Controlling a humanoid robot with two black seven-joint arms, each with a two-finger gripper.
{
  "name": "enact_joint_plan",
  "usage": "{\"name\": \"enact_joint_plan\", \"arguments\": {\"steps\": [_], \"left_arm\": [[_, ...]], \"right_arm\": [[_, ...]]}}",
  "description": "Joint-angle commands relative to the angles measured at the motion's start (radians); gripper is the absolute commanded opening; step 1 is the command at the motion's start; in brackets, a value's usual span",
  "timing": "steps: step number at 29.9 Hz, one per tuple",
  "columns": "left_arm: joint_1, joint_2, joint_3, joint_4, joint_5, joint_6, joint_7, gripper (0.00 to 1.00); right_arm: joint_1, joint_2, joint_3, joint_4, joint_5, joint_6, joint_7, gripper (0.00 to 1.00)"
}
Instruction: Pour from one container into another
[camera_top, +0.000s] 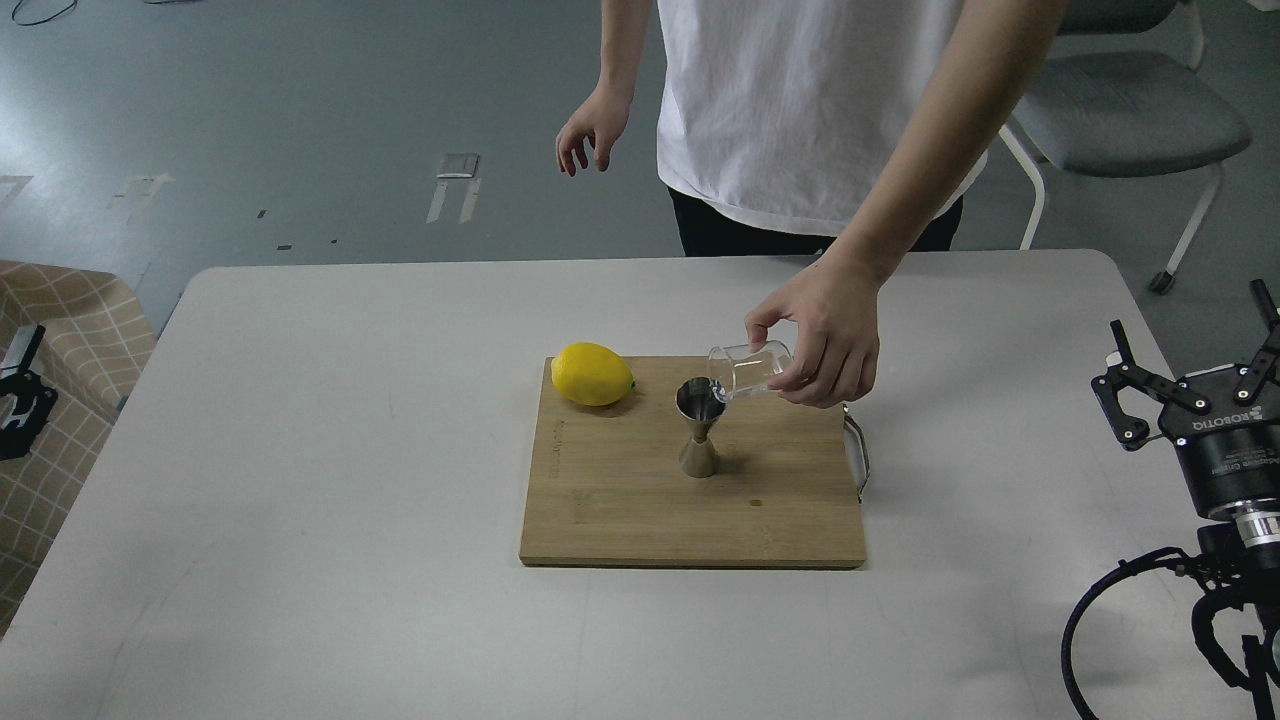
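Observation:
A person's hand (830, 340) holds the clear glass tumbler (748, 368) tipped on its side, its mouth over the top cup of the steel jigger (699, 428). The jigger stands upright in the middle of a wooden cutting board (640, 510). My right gripper (1190, 352) hovers at the table's right edge, far from the board, open with nothing between its fingers. Only a small dark part of my left gripper (16, 400) shows at the far left edge, off the table, and its fingers cannot be told apart.
A yellow lemon (592, 374) lies on the board's far left corner. The person in a white shirt (800, 100) stands behind the white table (300, 450). A grey chair (1130, 120) is at the back right. A checked cloth (60, 320) lies at the left.

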Motion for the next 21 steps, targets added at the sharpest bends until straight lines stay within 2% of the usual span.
{"name": "enact_joint_plan", "arguments": {"steps": [1, 16, 21], "left_arm": [[0.085, 0.0, -0.056, 0.035, 0.0, 0.0, 0.0, 0.98], [0.408, -0.015, -0.225, 0.078, -0.002, 0.0, 0.0, 0.98], [0.461, -0.055, -0.247, 0.12, -0.002, 0.0, 0.0, 0.98]], "right_arm": [[0.0, 0.0, 0.0, -0.002, 0.001, 0.0, 0.0, 1.0], [0.003, 0.0, -0.003, -0.002, 0.002, 0.003, 0.0, 1.0], [0.003, 0.0, -0.003, -0.002, 0.004, 0.003, -0.002, 1.0]]}}
